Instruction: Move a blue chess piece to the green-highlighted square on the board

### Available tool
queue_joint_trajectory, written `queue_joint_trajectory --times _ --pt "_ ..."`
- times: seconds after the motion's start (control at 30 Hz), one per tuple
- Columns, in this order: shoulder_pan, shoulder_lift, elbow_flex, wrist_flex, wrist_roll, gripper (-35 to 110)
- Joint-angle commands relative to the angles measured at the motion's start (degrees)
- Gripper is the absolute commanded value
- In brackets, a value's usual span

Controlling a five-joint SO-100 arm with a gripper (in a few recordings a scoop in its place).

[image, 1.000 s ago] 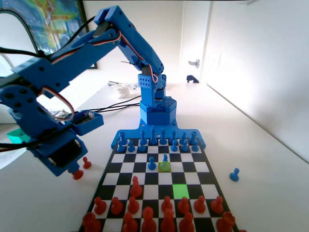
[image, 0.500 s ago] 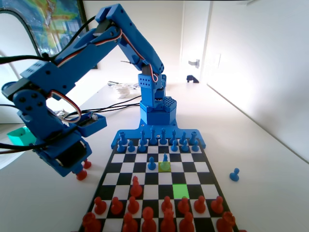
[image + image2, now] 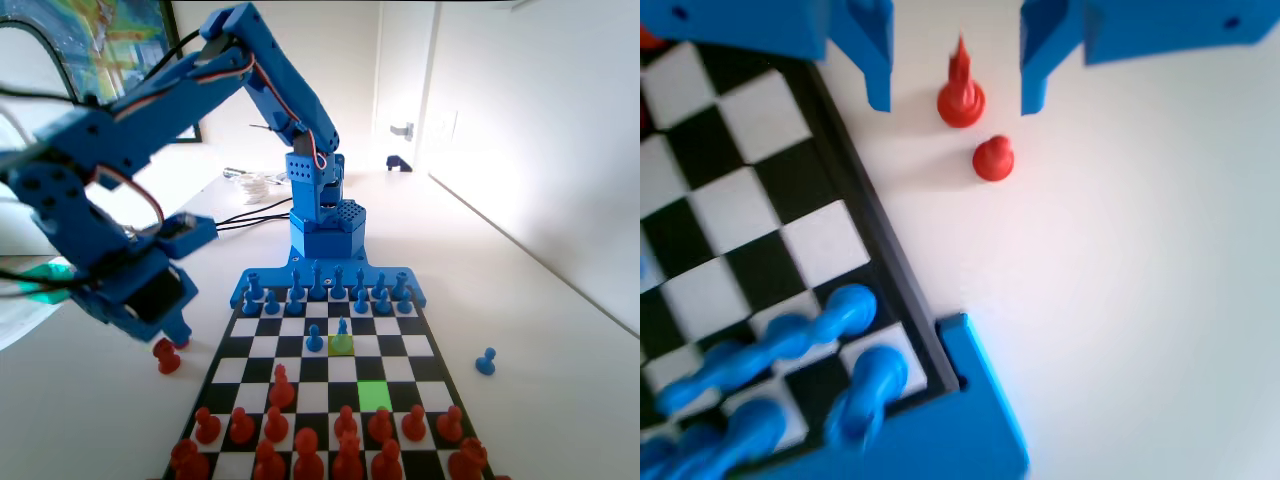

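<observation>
Your pincer (image 3: 955,75) hangs off the board (image 3: 262,347), over the bare worktop (image 3: 90,410) beside the board's left edge in the fixed view. In the wrist view its two jaws stand spread, with a red pointed piece (image 3: 961,90) upright between them and touched by neither. A red round-headed pawn (image 3: 993,158) stands just beside that piece, also on the worktop and clear of the board. In the fixed view you see red pieces (image 3: 167,355) on the worktop just under the pincer (image 3: 172,333), close to the board's left edge.

The blue chess piece (image 3: 343,328) stands upright on the board, at the far edge of the paler yellow-green square (image 3: 342,344), well apart from the pincer. A round-headed blue pawn (image 3: 314,339) stands on the square just left of it in the fixed view. The green-highlighted square (image 3: 374,395) lies two rows nearer the camera than the yellow-green one and one column to the right, and it carries no piece. The red ranks (image 3: 340,440) stand just behind it on the near side. One more blue pawn (image 3: 486,361) stands off the board on the worktop, to the right in the fixed view.
</observation>
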Motion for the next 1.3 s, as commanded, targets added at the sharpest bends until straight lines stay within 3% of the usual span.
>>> queue_joint_trajectory --times 0.0,0.27,0.5,0.73,0.9,1.27 --pt "0.35 10.99 -3.78 6.68 -1.41 20" --pt "-6.06 23.55 -6.94 15.82 -2.37 18" --pt "-17.14 38.58 6.33 15.91 -5.19 16" --pt "-28.48 47.2 21.97 5.98 -3.16 12" --pt "-33.93 51.86 36.21 -8.09 0.18 12" --pt "-38.23 52.12 55.2 -31.03 2.29 13"
